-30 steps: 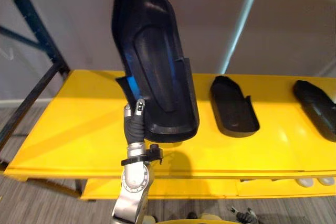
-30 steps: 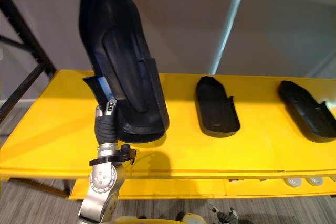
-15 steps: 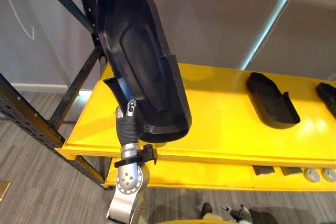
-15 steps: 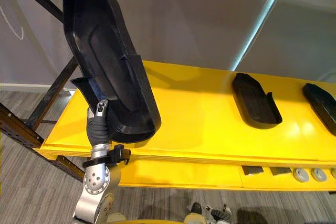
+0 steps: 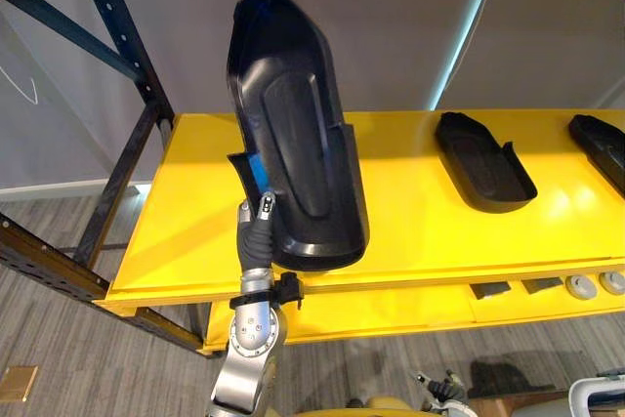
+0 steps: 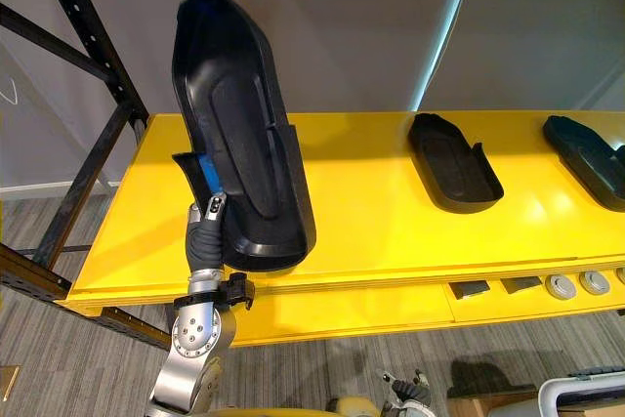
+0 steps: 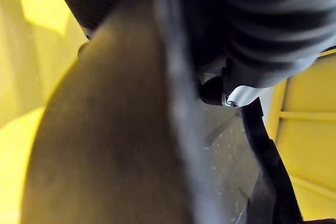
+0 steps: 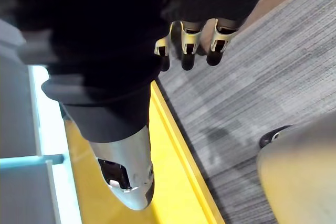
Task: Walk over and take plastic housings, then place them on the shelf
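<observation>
My left hand (image 5: 256, 233) is shut on the lower edge of a large black plastic housing (image 5: 293, 144) and holds it upright in front of the yellow shelf (image 5: 195, 212). In the left wrist view the housing's wall (image 7: 105, 145) is pressed close beside the hand's dark cover (image 7: 262, 24). Two more black housings (image 5: 483, 158) (image 5: 601, 144) lie flat on the shelf to the right. My right hand (image 8: 194, 45) hangs above the grey floor, its fingers relaxed and holding nothing.
A black steel rack post with braces (image 5: 117, 46) stands at the shelf's left end. Small parts (image 5: 586, 285) lie on a lower yellow level at the right. A pale object (image 5: 598, 399) sits on the floor at the lower right.
The whole picture has shifted, so the camera has moved. The housing stays upright in my left hand, now over the shelf's left part.
</observation>
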Controlling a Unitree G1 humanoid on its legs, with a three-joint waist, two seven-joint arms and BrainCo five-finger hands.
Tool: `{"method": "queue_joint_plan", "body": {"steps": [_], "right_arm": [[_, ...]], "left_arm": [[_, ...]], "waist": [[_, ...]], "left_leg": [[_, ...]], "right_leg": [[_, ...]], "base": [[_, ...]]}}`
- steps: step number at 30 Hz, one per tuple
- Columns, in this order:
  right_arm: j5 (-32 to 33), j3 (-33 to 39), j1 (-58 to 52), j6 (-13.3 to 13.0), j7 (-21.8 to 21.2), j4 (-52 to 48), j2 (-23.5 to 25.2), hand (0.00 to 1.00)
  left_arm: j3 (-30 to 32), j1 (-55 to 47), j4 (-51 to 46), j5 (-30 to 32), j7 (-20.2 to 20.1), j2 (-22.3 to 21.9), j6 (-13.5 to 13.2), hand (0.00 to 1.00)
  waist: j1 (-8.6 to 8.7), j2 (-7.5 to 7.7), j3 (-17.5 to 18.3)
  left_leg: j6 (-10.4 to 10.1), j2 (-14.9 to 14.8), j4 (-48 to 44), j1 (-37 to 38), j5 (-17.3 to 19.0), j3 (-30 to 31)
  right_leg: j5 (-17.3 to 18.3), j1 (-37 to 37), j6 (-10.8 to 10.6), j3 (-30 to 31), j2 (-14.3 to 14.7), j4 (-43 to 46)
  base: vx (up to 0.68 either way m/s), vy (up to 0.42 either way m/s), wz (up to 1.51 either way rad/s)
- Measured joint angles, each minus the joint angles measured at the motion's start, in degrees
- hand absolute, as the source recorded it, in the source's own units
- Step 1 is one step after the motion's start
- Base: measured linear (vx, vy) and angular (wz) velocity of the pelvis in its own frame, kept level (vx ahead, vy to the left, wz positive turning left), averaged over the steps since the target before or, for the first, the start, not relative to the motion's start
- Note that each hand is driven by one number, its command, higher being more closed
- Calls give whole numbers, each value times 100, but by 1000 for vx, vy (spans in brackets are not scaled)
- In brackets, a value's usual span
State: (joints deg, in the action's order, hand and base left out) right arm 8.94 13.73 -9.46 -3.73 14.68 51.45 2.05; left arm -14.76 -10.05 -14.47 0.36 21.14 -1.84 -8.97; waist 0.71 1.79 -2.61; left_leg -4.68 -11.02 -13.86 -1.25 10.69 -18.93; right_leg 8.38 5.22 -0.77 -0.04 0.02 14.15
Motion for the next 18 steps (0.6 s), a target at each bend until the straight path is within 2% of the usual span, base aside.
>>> {"method": "queue_joint_plan", "body": {"steps": [6,11,13,18], "right_arm": [[-6,131,-166,3,-40,18,-23,0],[-13,216,-120,-3,-114,126,-46,0],[-58,218,-97,16,-123,151,-47,0],[-61,319,-33,34,-248,202,-71,0]], "left_arm": [[319,120,422,208,16,67,202,100],[638,726,872,327,71,318,402,100],[808,953,1162,399,135,473,424,100],[1225,1573,2330,493,140,794,705,100]], "waist": [[7,-32,157],[13,-37,182],[20,-55,231],[150,-136,280]], "left_leg": [[32,30,160,5,-51,-35],[38,97,261,24,-124,-112],[44,145,423,121,-237,-149],[37,208,790,168,-470,-142]], "right_leg": [[-287,-153,-38,58,13,-454],[-432,-185,-45,162,19,-678],[-529,-194,-46,184,13,-817],[-736,-189,-12,201,26,-1077]], "base": [[-58,20,-3],[-9,23,-8],[45,-1,-8],[-2,-5,-2]]}}
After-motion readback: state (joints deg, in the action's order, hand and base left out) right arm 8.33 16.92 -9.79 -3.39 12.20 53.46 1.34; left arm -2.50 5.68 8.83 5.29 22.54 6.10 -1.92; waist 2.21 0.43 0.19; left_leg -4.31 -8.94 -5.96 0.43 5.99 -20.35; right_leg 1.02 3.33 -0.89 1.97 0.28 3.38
